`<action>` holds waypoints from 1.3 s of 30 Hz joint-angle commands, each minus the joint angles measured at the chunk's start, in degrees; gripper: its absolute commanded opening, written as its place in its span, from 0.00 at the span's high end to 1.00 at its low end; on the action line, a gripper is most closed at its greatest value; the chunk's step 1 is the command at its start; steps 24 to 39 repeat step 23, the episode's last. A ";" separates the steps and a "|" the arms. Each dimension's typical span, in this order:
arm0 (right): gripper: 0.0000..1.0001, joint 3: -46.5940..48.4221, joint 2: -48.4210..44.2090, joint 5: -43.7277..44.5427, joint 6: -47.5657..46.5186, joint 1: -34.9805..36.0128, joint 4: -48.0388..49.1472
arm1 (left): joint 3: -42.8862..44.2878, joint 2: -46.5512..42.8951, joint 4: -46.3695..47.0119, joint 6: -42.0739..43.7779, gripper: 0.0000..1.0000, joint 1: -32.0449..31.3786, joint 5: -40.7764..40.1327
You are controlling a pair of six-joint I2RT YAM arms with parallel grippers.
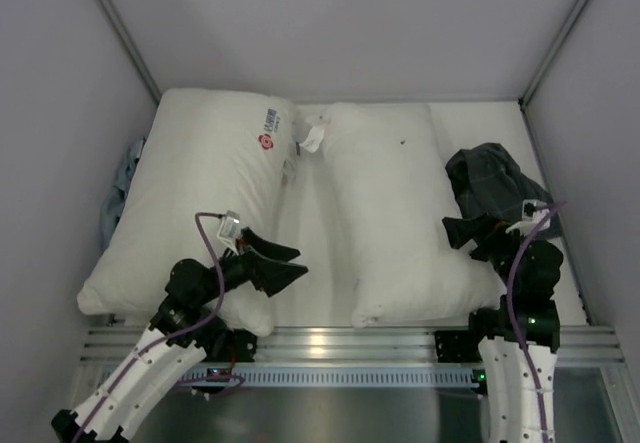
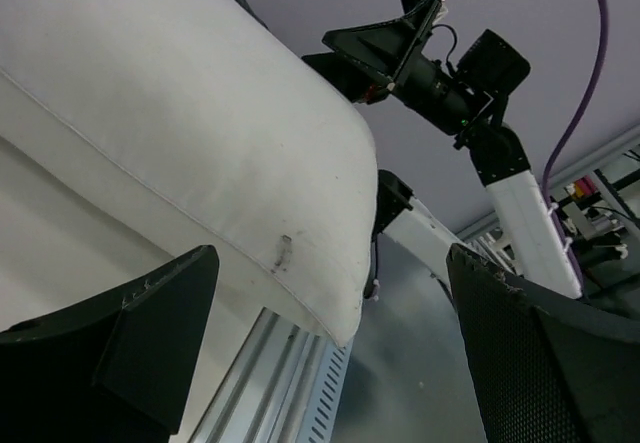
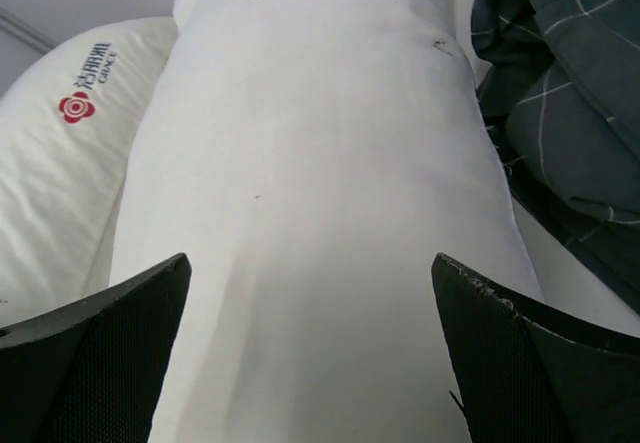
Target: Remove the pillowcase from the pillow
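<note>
Two pillows are laid side by side: logo pillow [image 1: 200,193] left, plain pillow [image 1: 400,213] middle. The pillowcase [image 1: 490,183] is off and bunched against the pillow's right side. Left gripper [image 1: 300,263] jaws are spread, empty, over the gap between the two pillows. Right gripper [image 1: 448,233] jaws are spread, empty, beside the pillow's right edge.

Centre: the pillow [image 1: 400,213]; just left, a second pillow [image 1: 200,193]; at right, the pillowcase [image 1: 495,183] (touching the pillow's edge).
</note>
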 commanded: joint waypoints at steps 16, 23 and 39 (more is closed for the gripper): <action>0.00 -13.68 -18.37 -7.73 7.44 1.42 -0.15 | -24.98 -12.96 47.86 -32.23 0.01 0.01 11.98; 0.01 -17.30 -19.70 -12.49 10.96 2.56 3.36 | -24.98 -13.05 48.47 -33.37 0.01 0.01 12.68; 0.01 -17.30 -19.70 -12.49 10.96 2.56 3.36 | -24.98 -13.05 48.47 -33.37 0.01 0.01 12.68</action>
